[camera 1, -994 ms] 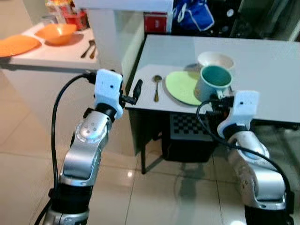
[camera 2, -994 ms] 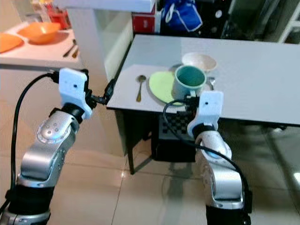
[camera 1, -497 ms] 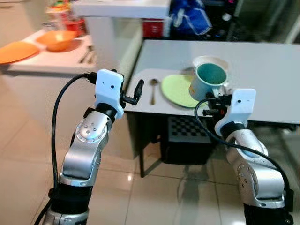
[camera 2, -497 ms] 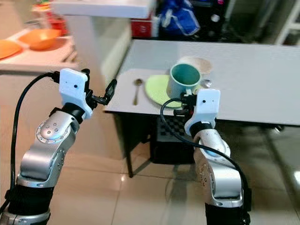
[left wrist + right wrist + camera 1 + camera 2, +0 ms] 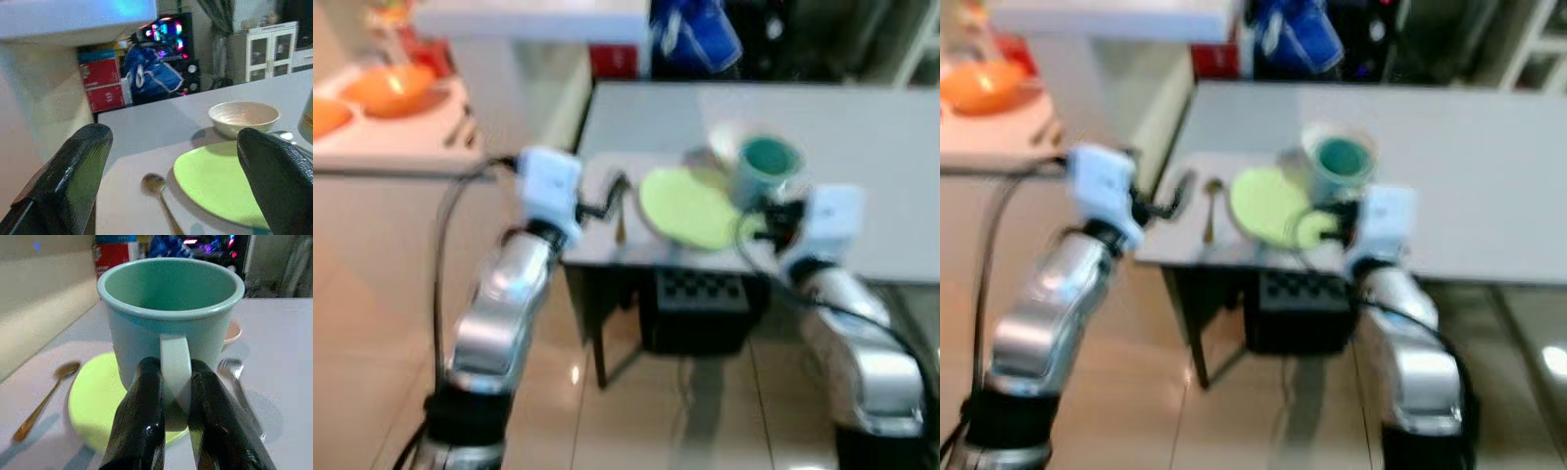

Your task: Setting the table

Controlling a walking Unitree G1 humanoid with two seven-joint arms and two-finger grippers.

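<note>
Two grippers face the table (image 5: 862, 117): the right gripper (image 5: 172, 423), pinching the mug (image 5: 171, 318) by its handle, has carried it back and right off the green plate (image 5: 215, 181) toward the bowl (image 5: 243, 116), still well above the table, while the left gripper (image 5: 171, 196) hovers spread near the spoon (image 5: 159, 196).

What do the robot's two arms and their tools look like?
Both arms are shiny silver with rounded joints and a white boxy wrist block. A black cable loops along each. The left tool and the right tool each have two long, glossy black fingers.
</note>
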